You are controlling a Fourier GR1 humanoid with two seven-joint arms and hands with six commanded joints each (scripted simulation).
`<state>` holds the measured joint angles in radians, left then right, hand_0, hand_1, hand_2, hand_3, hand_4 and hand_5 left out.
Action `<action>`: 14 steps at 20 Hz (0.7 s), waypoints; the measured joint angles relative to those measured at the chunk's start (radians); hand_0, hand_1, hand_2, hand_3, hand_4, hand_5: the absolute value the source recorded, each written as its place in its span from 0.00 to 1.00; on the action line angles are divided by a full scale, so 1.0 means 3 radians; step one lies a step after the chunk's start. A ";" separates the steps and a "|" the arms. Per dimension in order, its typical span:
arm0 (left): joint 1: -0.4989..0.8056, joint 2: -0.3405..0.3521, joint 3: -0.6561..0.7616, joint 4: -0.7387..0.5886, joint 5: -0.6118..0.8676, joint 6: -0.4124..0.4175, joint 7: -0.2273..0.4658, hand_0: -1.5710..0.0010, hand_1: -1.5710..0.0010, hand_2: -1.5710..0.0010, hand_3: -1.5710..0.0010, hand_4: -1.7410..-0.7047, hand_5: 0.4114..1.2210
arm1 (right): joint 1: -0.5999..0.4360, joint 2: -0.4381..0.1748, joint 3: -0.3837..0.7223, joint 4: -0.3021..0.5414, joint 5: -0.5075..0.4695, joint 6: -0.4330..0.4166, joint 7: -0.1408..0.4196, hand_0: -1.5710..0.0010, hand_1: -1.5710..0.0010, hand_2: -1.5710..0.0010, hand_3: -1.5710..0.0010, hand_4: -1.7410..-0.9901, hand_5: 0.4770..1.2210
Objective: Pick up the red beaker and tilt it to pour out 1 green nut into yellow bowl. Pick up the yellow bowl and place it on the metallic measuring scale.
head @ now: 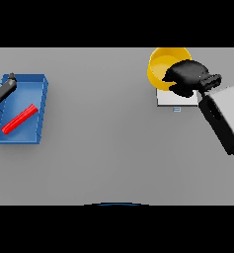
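The yellow bowl point(164, 64) is at the far right of the table, over the back part of the metallic measuring scale point(169, 99). My right hand point(186, 77) grips the bowl's right rim with curled fingers and hides that side of it. A red beaker point(19, 119) lies on its side inside a blue tray point(42, 88) at the left. My left hand point(4, 89) shows at the left edge, above the tray's far left corner; its fingers are unclear. No green nut is visible.
The scale has a small display point(176, 109) at its front edge. My right forearm point(223, 118) runs from the lower right across the table's right side. The blue tray sits close to the left edge.
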<state>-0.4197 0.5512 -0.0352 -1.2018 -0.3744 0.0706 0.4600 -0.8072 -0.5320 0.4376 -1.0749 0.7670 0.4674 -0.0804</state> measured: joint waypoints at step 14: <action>0.0049 0.0002 0.0003 -0.0047 -0.0007 0.0011 -0.0017 1.00 1.00 1.00 1.00 0.98 0.32 | -0.0043 0.0096 -0.0104 0.1053 0.0102 -0.0506 -0.0339 0.00 0.00 0.14 0.11 0.00 1.00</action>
<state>-0.4051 0.5516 -0.0342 -1.2158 -0.3763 0.0740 0.4548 -0.8199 -0.5032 0.4065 -0.7589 0.7975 0.3155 -0.1821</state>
